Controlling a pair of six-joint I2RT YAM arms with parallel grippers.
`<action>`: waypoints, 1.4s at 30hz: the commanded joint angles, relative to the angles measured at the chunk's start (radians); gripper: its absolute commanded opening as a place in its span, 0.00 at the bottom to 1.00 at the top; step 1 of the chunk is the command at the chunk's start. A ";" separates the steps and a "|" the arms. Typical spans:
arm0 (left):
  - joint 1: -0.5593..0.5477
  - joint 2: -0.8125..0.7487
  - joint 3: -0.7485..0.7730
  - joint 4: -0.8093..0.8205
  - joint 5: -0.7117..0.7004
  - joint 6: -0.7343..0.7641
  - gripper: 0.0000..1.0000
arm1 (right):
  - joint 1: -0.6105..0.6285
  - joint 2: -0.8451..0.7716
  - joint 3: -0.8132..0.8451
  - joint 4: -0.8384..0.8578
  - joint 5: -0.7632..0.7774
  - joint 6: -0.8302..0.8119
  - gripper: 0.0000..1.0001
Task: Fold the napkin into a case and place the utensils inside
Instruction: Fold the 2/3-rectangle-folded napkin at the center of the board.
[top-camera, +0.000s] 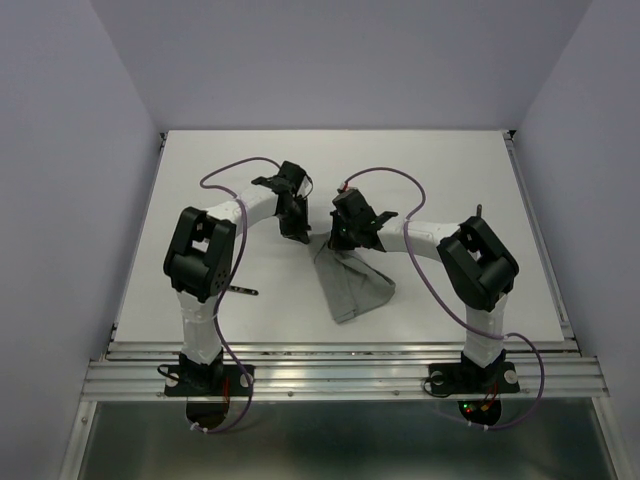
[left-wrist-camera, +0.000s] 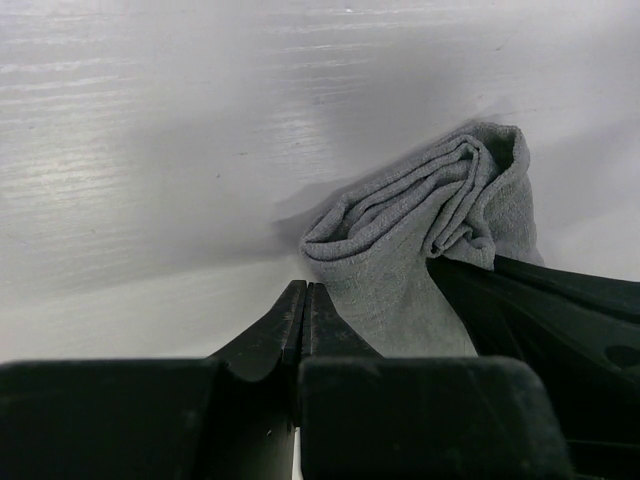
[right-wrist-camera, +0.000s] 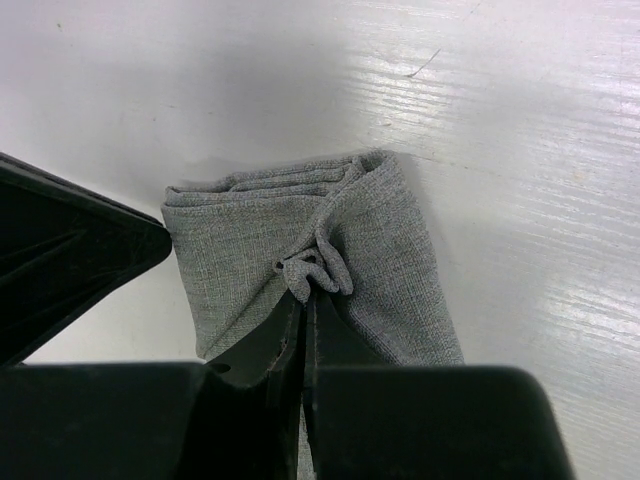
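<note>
The grey napkin (top-camera: 352, 285) is bunched and partly lifted at the table's middle, narrow at the top and fanning out toward the near edge. My right gripper (top-camera: 345, 240) (right-wrist-camera: 310, 290) is shut on a small pinch of the napkin (right-wrist-camera: 385, 235). My left gripper (top-camera: 296, 232) (left-wrist-camera: 305, 287) has its jaws pressed together, right beside the napkin's (left-wrist-camera: 400, 240) folded edge; no cloth shows between them. One utensil (top-camera: 241, 291) lies by the left arm, and another utensil (top-camera: 481, 211) pokes out behind the right arm. No case is formed.
The white table (top-camera: 440, 170) ends at metal rails (top-camera: 340, 365) along the near edge. Grey walls stand at the back and on both sides. Purple cables (top-camera: 235, 170) loop above both arms. The two wrists sit close together over the cloth.
</note>
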 joint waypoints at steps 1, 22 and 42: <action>-0.006 0.019 0.006 0.037 -0.009 0.015 0.00 | 0.007 0.012 -0.006 -0.016 0.021 -0.036 0.01; -0.020 0.016 -0.063 0.087 0.017 -0.031 0.00 | 0.007 -0.055 0.106 -0.101 -0.019 -0.042 0.01; -0.024 0.016 -0.062 0.095 0.024 -0.042 0.00 | 0.007 -0.017 0.204 -0.104 -0.050 0.010 0.01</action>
